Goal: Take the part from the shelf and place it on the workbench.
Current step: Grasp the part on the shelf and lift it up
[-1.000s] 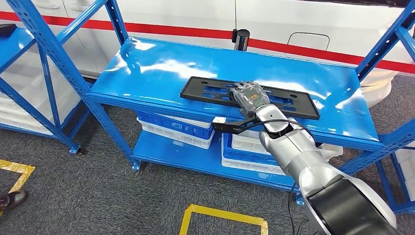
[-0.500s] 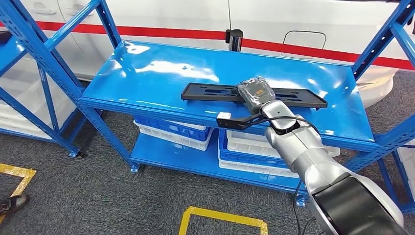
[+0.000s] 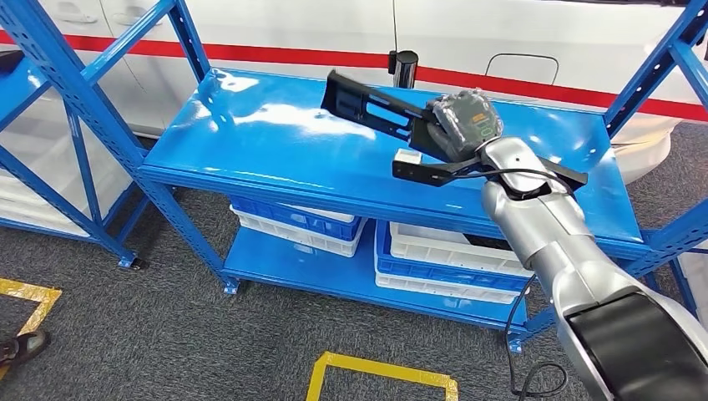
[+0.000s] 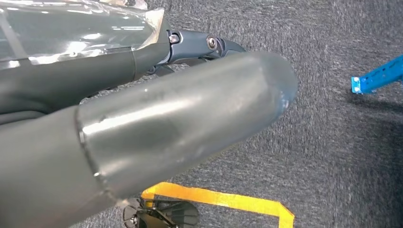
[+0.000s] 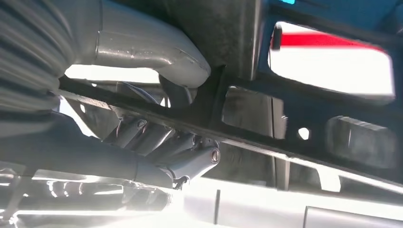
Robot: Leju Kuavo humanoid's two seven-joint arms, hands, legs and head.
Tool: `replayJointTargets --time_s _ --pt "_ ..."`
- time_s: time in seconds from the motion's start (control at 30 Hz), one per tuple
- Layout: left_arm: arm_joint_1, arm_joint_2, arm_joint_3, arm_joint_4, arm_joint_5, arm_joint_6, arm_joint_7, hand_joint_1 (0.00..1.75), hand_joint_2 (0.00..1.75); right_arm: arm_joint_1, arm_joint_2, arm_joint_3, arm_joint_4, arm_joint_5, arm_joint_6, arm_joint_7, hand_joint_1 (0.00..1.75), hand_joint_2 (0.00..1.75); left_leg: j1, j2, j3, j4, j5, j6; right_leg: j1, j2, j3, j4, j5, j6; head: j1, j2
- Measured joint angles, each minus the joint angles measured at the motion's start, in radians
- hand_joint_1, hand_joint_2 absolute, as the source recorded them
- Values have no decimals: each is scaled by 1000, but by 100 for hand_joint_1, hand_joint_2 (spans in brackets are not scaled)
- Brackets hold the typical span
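Part held tilted above shelf by right robot hand.

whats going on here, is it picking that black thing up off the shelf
Yes. The robot's right hand grips a long black plastic part and holds it tilted above the top of the blue shelf, one end raised toward the back. The right wrist view shows the fingers wrapped around one of the part's bars. The left hand hangs over the grey carpet, holding nothing visible. The part has not reached a workbench yet.
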Motion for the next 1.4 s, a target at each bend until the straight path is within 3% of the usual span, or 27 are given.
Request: replayJointTargets --time_s 0.2,0.4,0.77,0.93,1.1,1.2,1.27,1.33,1.4 --pt "0 1 16 0 1 -7 34 0 0 -25 -107 -19 -272 -46 87 45 175 175 -1 0 -1 0 -1 0 -2 0 -1 0 0 0 0 0" --pt "-2 0 21 0 -4 -12 69 0 0 -21 -143 -25 -402 -37 94 63 175 175 -2 2 0 0 -2 1 -3 2 -1 0 0 0 0 0" --pt "-2 0 21 0 -7 -22 79 0 0 -13 -158 -25 -446 -36 94 66 175 175 -2 2 0 0 -2 1 -2 2 -1 0 0 0 0 0" --pt "-2 -1 21 0 -24 -21 129 0 0 6 -157 -27 -446 -37 77 68 175 175 -2 1 0 1 -2 1 -3 2 -1 -1 0 0 0 0" --pt "-1 -1 20 0 -51 -27 187 0 0 37 -159 -35 -442 -24 51 72 175 175 -4 1 -3 9 -7 11 -8 2 -1 -2 2 3 -1 0" --pt "-2 -2 19 0 -64 -31 197 0 0 45 -168 -42 -429 -29 45 64 175 175 -3 3 2 -4 9 24 -7 2 0 -5 5 15 -1 0" --pt "-3 -4 18 0 -70 -35 202 0 0 47 -179 -50 -416 -34 32 57 175 175 3 7 10 -26 25 33 -5 1 -18 33 -23 15 1 0" --pt "-3 -5 17 0 -77 -39 207 0 0 54 -187 -54 -404 -35 19 56 175 175 6 9 10 -33 31 36 -7 0 -69 156 -83 11 3 0" --pt "-3 -6 14 0 -82 -44 211 0 0 68 -193 -55 -394 -32 15 57 175 175 7 10 7 -31 32 34 -12 -1 -109 266 -120 18 4 0"
